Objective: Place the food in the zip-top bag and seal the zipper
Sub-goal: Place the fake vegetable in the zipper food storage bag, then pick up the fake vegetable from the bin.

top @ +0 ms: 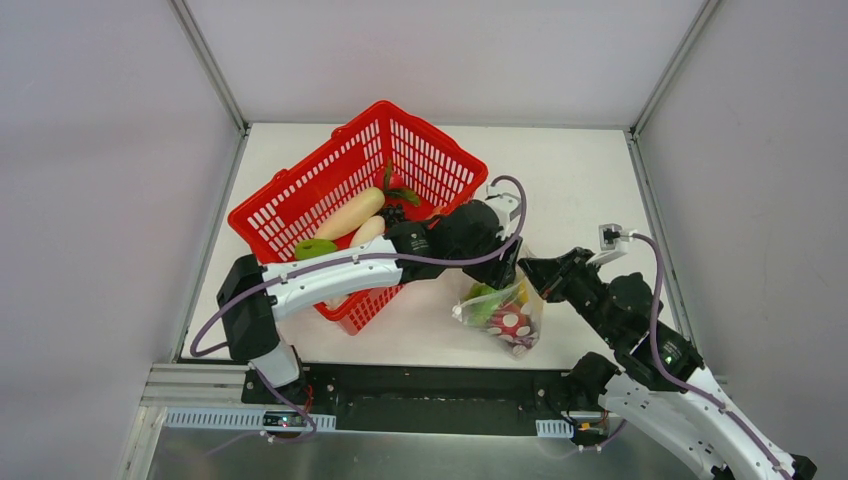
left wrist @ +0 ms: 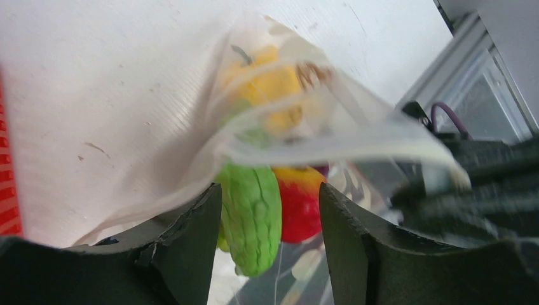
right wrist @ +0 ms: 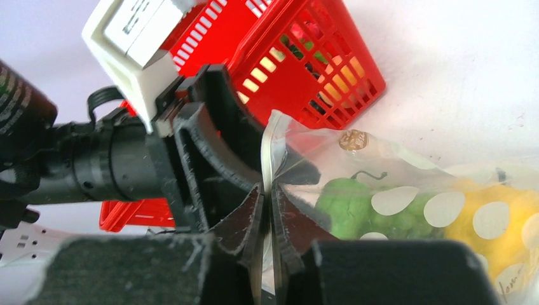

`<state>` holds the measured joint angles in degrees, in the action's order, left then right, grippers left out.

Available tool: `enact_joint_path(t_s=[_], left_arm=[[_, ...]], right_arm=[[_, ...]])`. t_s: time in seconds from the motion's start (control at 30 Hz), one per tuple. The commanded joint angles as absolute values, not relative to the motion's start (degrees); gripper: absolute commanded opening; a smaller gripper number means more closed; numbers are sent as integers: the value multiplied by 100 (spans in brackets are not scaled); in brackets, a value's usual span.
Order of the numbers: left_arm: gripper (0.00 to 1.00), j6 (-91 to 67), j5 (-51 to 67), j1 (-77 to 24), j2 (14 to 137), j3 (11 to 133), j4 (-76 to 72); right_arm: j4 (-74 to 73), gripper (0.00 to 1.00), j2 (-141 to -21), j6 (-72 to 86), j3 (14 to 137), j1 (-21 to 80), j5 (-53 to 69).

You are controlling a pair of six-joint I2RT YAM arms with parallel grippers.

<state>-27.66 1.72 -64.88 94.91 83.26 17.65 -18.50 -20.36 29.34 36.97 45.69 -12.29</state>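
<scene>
- One red slotted basket, far left on the table.
- Two long white radishes in the basket.
- One flat green disc at the basket's near side.
- One red stemmed food piece at the basket's far side.
- One zip-top bag, near right, with one zipper.
- Three pieces can be told apart in the bag: one green food piece, one red-and-yellow food piece and one yellow food piece. Whether there are more cannot be told.
- Two grippers: left gripper, right gripper.

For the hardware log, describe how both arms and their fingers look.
Both the left arm and right arm have white shells between black joints, with a purple cable running along each. The fingers are black with toothed inner faces. A white box sits on the left wrist.
</scene>
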Motion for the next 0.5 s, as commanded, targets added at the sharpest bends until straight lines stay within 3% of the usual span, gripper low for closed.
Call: enact_joint_path(t_s=[0.0, 0.17, 0.47], left_arm=[[58, -2599, 393, -6587, 8823, 8145, 1753], [73, -2435, 37, -6583, 8037, 7683, 1798], [76, -1988, -1067, -6579, 6784, 7218, 2113]], right_arm=[[-1598, 9, -2056, 2908, 3857, 4584, -1679], [-1597, 9, -2108, 2913, 3829, 4586, -1801], [-1586, 9, -2195, 2928, 3827, 4579, -1793]])
